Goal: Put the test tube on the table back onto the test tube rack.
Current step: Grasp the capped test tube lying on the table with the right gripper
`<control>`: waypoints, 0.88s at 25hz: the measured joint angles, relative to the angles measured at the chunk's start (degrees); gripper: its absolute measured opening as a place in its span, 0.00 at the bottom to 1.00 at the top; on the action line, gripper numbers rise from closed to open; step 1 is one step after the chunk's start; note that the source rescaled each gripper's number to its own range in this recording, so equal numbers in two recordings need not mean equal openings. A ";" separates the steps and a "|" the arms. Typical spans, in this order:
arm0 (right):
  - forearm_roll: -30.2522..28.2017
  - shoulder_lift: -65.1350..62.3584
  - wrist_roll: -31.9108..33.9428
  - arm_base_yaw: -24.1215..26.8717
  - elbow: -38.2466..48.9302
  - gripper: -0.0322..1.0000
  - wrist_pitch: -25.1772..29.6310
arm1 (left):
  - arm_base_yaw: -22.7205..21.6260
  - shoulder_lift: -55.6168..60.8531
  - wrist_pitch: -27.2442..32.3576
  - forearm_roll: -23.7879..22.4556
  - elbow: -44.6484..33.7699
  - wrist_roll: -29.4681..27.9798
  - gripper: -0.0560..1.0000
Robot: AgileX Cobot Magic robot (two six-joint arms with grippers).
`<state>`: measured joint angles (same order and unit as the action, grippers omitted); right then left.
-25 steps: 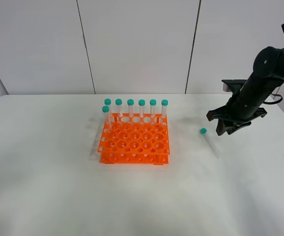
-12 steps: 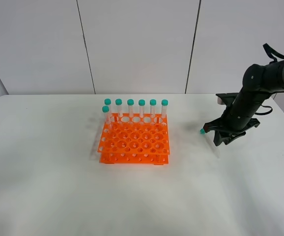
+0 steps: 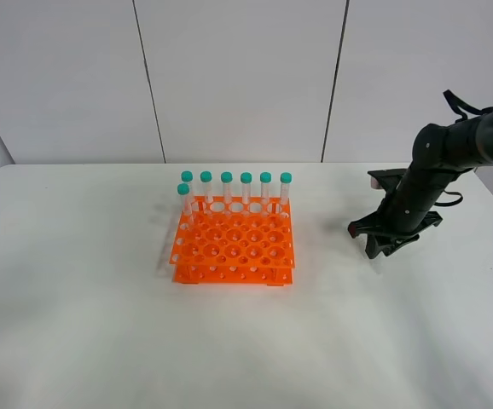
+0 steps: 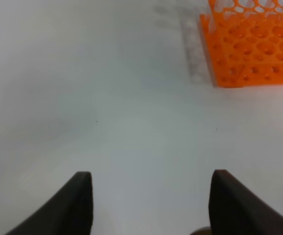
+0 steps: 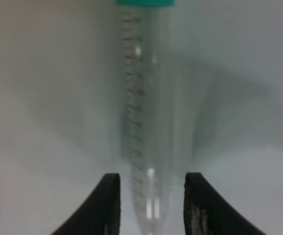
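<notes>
The test tube (image 5: 149, 98), clear with a teal cap and faint marks, lies flat on the white table (image 3: 101, 324). My right gripper (image 5: 151, 178) is low over it, open, one finger on each side of the tube's lower end with a thin gap showing. In the high view the right gripper (image 3: 374, 243) covers the tube, right of the orange test tube rack (image 3: 234, 247). The left gripper (image 4: 151, 175) is open over bare table, with the rack's corner (image 4: 254, 49) beyond it. The left arm does not show in the high view.
Several teal-capped tubes (image 3: 246, 189) stand upright along the rack's back row, and one more (image 3: 183, 200) stands at its left side. Most of the rack's holes hold nothing. Grey wall panels (image 3: 238, 77) rise behind the table's far edge.
The right arm has swung left and down. Its gripper moved from beside the lying tube to straddling it, hiding the teal cap in the high view. The jaws kept the same width.
</notes>
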<state>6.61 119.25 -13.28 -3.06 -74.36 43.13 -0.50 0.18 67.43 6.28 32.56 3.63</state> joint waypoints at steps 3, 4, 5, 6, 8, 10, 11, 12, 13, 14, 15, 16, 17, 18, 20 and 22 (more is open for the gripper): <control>0.28 0.64 -0.20 -1.55 0.00 0.51 -1.08 | 0.00 0.00 0.00 0.00 0.00 0.00 1.00; 0.28 0.95 -0.20 -1.99 0.00 0.51 -1.23 | 0.00 0.00 0.00 0.00 0.00 0.00 1.00; 0.28 1.35 0.05 -2.38 0.00 0.51 -1.31 | 0.00 0.00 0.00 0.00 0.00 0.00 1.00; 0.28 1.71 0.28 -2.59 0.00 0.51 -1.36 | 0.00 0.00 0.00 0.00 0.00 0.00 1.00; 0.05 2.10 0.49 -2.85 0.00 0.51 -1.43 | 0.00 0.00 0.00 0.00 0.00 0.00 1.00; -0.44 2.16 0.67 -2.85 0.00 0.51 -1.57 | 0.00 0.00 0.00 0.00 0.00 0.00 1.00; -0.82 2.16 0.73 -2.85 0.00 0.51 -1.57 | 0.00 0.00 0.00 0.00 0.00 0.00 1.00; -1.21 2.16 1.04 -2.85 0.00 0.51 -1.52 | 0.00 0.00 0.00 0.00 0.00 0.00 1.00; -1.49 2.16 1.42 -2.85 0.00 0.51 -1.52 | 0.00 0.00 0.00 0.00 0.00 0.00 1.00; -1.72 2.16 1.70 -2.85 0.00 0.51 -1.57 | 0.00 0.00 0.00 0.00 0.00 0.00 1.00; -1.84 2.16 1.86 -2.85 0.00 0.51 -1.71 | 0.00 0.00 0.00 0.00 0.00 0.00 1.00; -1.84 2.16 1.98 -2.85 0.00 0.50 -1.82 | 0.00 0.00 0.00 0.00 0.00 0.00 1.00; -1.84 2.16 2.05 -2.85 0.00 0.44 -1.83 | 0.00 0.00 0.00 0.00 0.00 0.00 1.00; -1.84 2.16 2.05 -2.85 0.00 0.35 -1.83 | 0.00 0.00 0.00 0.00 0.00 0.00 1.00; -1.84 2.16 2.12 -2.85 0.00 0.04 -1.88 | 0.00 0.00 0.00 0.00 0.00 0.00 1.00; -1.88 2.16 2.19 -2.85 0.00 0.03 -1.95 | 0.00 0.00 0.00 0.00 0.00 0.00 1.00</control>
<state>4.74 121.41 -11.09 -5.90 -74.36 41.18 -0.50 0.18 67.43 6.28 32.56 3.63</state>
